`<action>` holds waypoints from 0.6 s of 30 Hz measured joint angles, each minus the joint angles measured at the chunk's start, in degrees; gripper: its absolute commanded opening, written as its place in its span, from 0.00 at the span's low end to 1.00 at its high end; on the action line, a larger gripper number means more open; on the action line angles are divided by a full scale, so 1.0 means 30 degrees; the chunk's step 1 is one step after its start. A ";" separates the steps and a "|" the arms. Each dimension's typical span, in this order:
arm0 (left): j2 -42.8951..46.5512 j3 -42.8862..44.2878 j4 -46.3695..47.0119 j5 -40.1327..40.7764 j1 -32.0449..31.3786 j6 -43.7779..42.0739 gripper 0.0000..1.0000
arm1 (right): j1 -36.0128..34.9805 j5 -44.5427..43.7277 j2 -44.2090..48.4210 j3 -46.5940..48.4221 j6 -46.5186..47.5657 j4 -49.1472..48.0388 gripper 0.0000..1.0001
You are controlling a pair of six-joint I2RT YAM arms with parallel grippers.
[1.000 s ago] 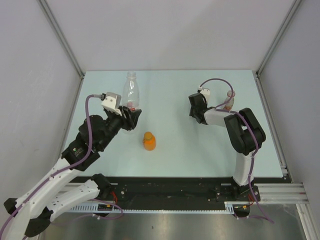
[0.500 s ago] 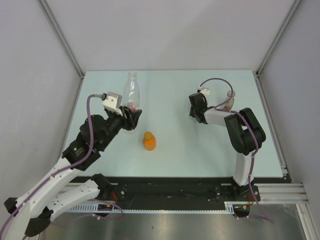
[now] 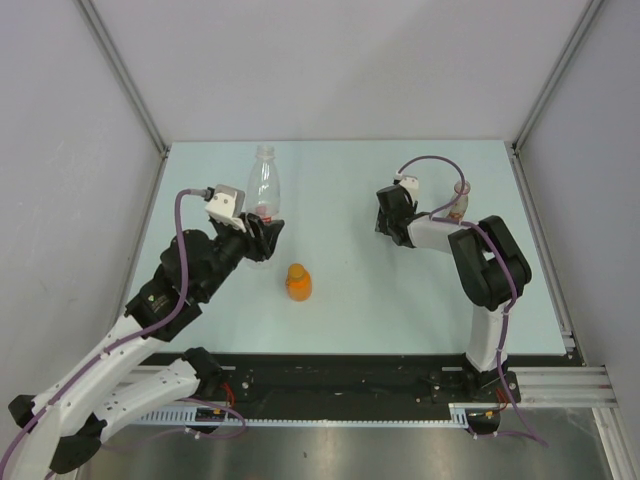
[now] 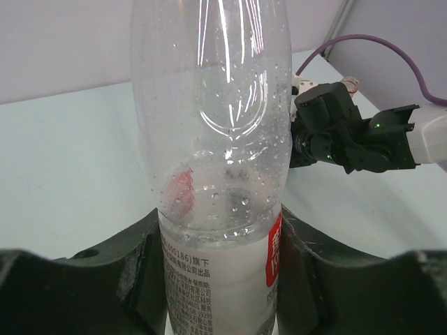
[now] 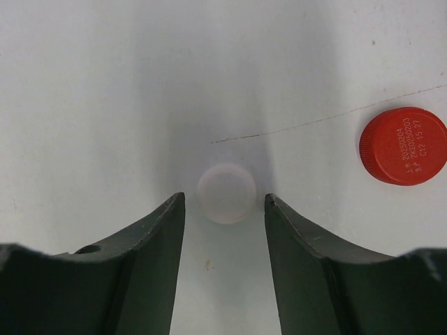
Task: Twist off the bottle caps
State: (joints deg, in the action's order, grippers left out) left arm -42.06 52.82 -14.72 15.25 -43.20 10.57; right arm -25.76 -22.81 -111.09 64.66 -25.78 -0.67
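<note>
Left of orange bottle (image 3: pixel 298 282): left gripper (image 3: pixel 264 236) clamps upright clear bottle (image 4: pixel 213 174) | right of it: right gripper (image 5: pixel 225 201) parted, straddling loose white cap (image 5: pixel 226 193) | orange bottle upright, nearer left gripper

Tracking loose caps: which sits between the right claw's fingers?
The white cap, on the table between the right claw's open fingers; the red cap lies outside them.

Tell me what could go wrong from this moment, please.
1. The left gripper grips the clear bottle low, at its label; the tall body may tilt.
2. The right gripper stands open around the white cap; a sideways move may knock it toward the red cap.
</note>
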 measured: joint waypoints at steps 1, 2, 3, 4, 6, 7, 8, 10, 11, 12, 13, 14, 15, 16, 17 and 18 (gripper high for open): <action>0.0000 0.0000 0.0000 0.0000 0.0000 0.0000 0.16 | 0.0000 0.0000 0.0000 0.0000 0.0007 0.0015 0.55; 0.0022 0.0000 0.0000 0.0000 0.0000 -0.0007 0.16 | 0.0000 0.0007 0.0000 0.0007 0.0000 0.0029 0.55; 0.0022 0.0000 0.0000 0.0000 0.0000 -0.0007 0.17 | 0.0000 0.0000 0.0000 0.0022 0.0000 0.0080 0.55; 0.0029 0.0000 0.0000 0.0000 0.0000 -0.0007 0.17 | 0.0000 0.0000 0.0000 0.0029 -0.0029 0.0102 0.56; 0.0036 -0.0007 0.0000 0.0000 0.0000 -0.0007 0.17 | 0.0000 -0.0007 0.0007 0.0044 -0.0058 0.0160 0.56; 0.0036 -0.0007 0.0000 0.0000 0.0000 -0.0007 0.17 | 0.0000 0.0015 0.0080 0.0058 -0.0095 0.0321 0.57; 0.0036 -0.0007 0.0000 0.0007 0.0000 -0.0007 0.17 | 0.0000 0.0066 0.0182 0.0058 -0.0182 0.0568 0.57; 0.0036 -0.0058 0.0007 0.0007 0.0000 -0.0015 0.17 | 0.0000 0.0321 0.0612 0.0015 -0.0393 0.1362 0.59; 0.0029 -0.0095 0.0007 0.0007 0.0000 -0.0015 0.17 | -0.0007 0.0452 0.0954 -0.0036 -0.0488 0.1778 0.59; 0.0015 -0.0117 0.0000 0.0015 0.0000 -0.0007 0.17 | -0.0007 0.0532 0.1362 -0.0051 -0.0554 0.2171 0.59; -0.0007 -0.0131 0.0000 0.0007 0.0000 -0.0015 0.18 | -0.0102 0.0619 0.1967 -0.0051 -0.0597 0.2550 0.59; -0.0022 -0.0146 0.0007 0.0015 0.0000 -0.0015 0.18 | -0.0146 0.0634 0.2623 -0.0051 -0.0619 0.2943 0.59; -0.0036 -0.0153 0.0007 0.0015 0.0000 -0.0007 0.18 | -0.0270 0.0612 0.3490 -0.0051 -0.0634 0.3359 0.59; -0.0051 -0.0175 0.0022 0.0007 0.0000 -0.0007 0.18 | -0.0401 0.0590 0.4233 -0.0051 -0.0634 0.3643 0.59; -0.0058 -0.0189 0.0029 0.0015 0.0000 -0.0015 0.18 | -0.0597 0.0568 0.5166 -0.0044 -0.0634 0.4007 0.59; -0.0109 -0.0197 0.0029 0.0015 0.0000 -0.0007 0.18 | -0.0947 0.0583 0.6411 -0.0029 -0.0627 0.4524 0.59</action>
State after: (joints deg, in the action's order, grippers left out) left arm -42.39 52.23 -14.63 15.29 -43.20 10.55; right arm -28.60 -21.06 -91.85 64.58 -27.66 12.91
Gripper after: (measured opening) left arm 0.534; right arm 0.589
